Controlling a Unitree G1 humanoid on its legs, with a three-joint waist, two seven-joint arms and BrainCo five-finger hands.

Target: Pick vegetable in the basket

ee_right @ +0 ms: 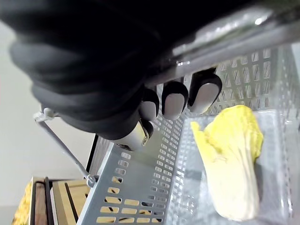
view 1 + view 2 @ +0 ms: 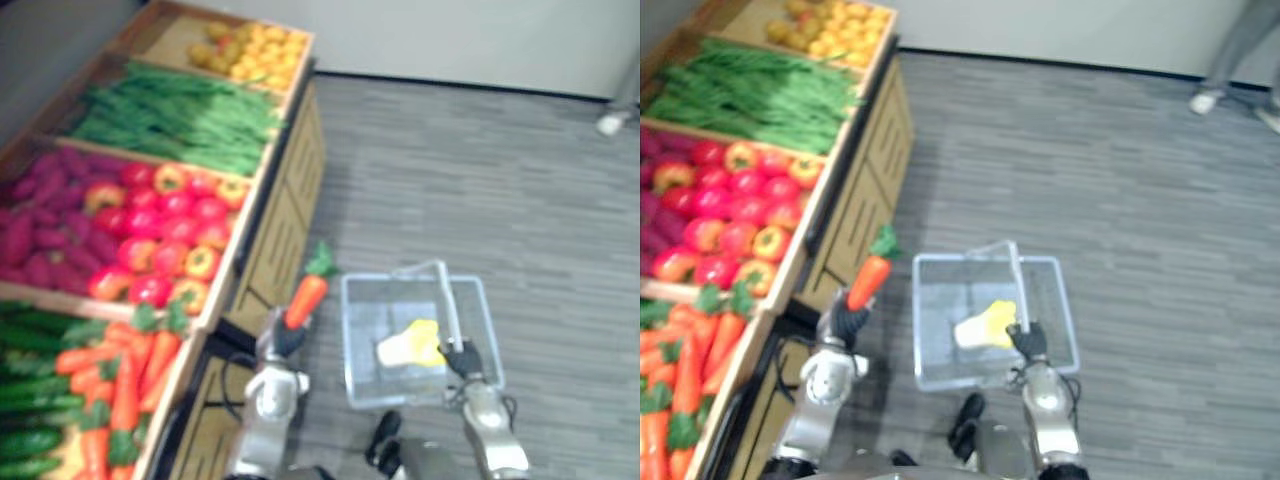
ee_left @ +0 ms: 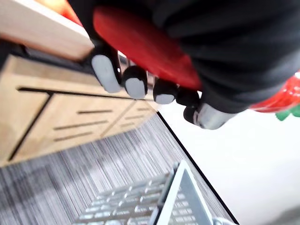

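Grey carpeted floor (image 2: 1120, 150), with a wooden produce stand (image 2: 855, 215) running along one side.

Item, basket (image 2: 1064, 318): clear mesh. The right hand (image 2: 1028, 340) is gripping its handle (image 2: 1015, 275), fingers wrapping the bar. A pale yellow cabbage (image 2: 985, 325) is lying inside.

Item, carrot (image 2: 868, 282): it is riding outside the basket, just beside its stand-side wall. The left hand (image 2: 847, 322) is clenching its fingers round the lower end. The long axis is standing near upright, with the leafy top leaning toward the basket.

Next move, as I judge it: the left hand is looking at a short sideways carry over that wall, then a release beside the cabbage.
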